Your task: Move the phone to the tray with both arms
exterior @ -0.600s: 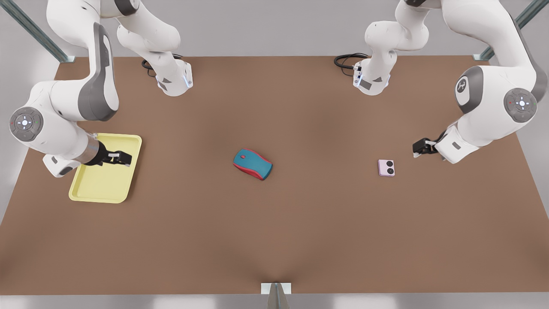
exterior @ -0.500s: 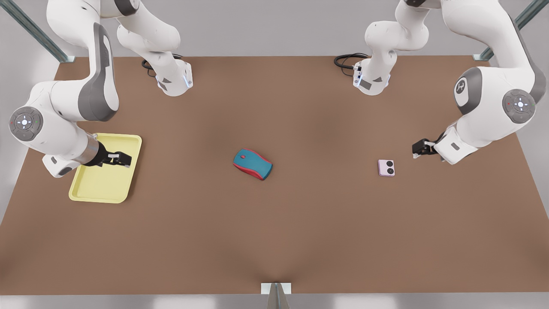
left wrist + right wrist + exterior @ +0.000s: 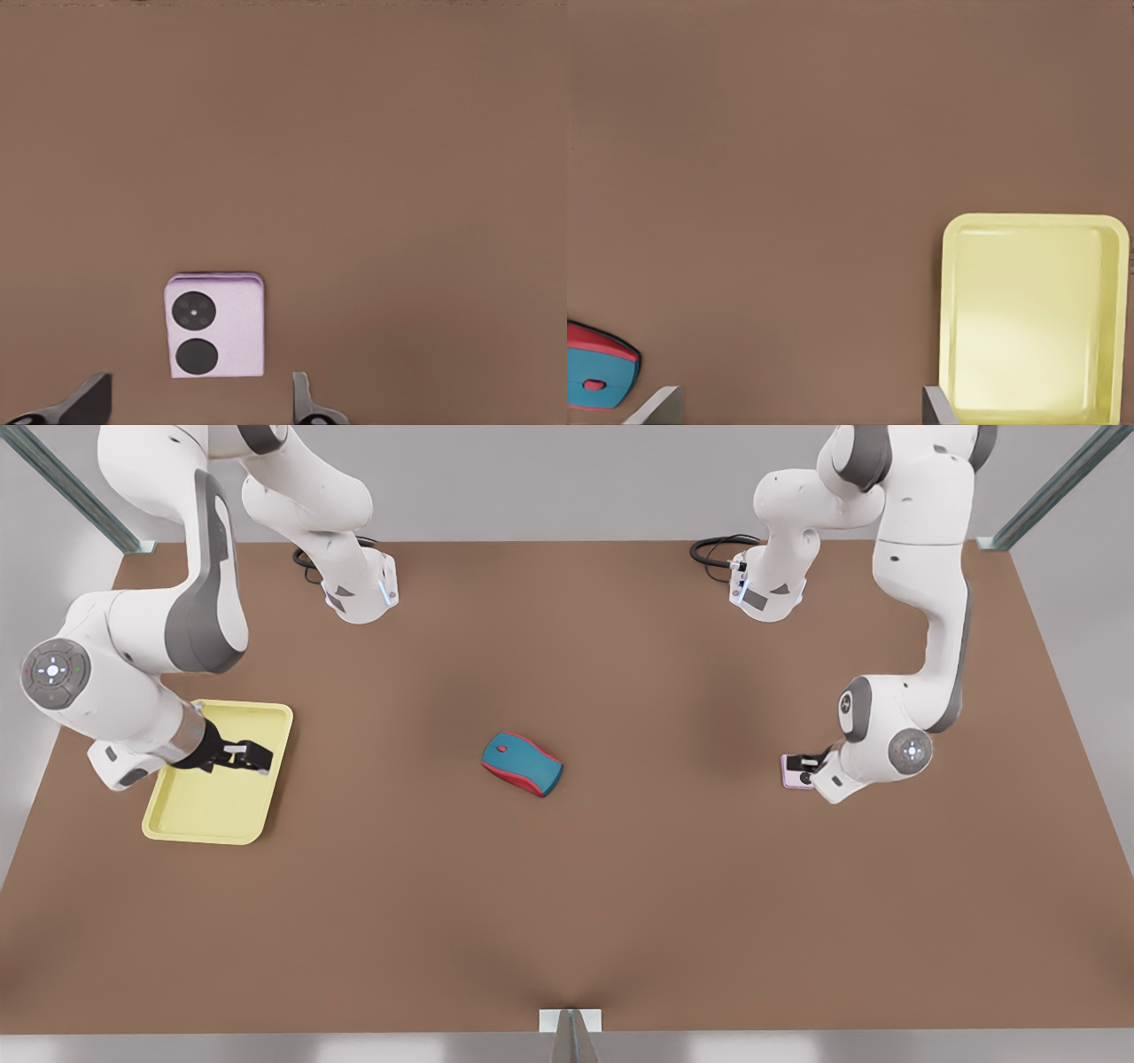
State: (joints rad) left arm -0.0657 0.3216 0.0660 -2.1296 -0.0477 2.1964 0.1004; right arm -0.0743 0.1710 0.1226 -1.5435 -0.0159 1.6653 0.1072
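Note:
The pale pink phone [image 3: 788, 773] lies flat on the brown table at the front view's right; its two dark circles show in the left wrist view [image 3: 215, 326]. My left gripper [image 3: 808, 763] hovers right over it, open, its fingertips [image 3: 91, 397] spread wider than the phone, not touching it [image 3: 195, 403]. The pale yellow tray [image 3: 204, 815] sits at the front view's left. My right gripper [image 3: 248, 756] hangs open above the tray, holding nothing. In the right wrist view [image 3: 797, 407] the tray's rim [image 3: 948, 310] lies beside one fingertip.
A teal-and-red computer mouse [image 3: 522, 763] rests mid-table between phone and tray, also at the edge of the right wrist view [image 3: 598, 376]. Both arm bases and black cables [image 3: 713, 549] stand at the table's far edge.
The left arm has swung in and dropped, bringing its gripper from beside the phone to directly over it. The right gripper over the tray has barely shifted.

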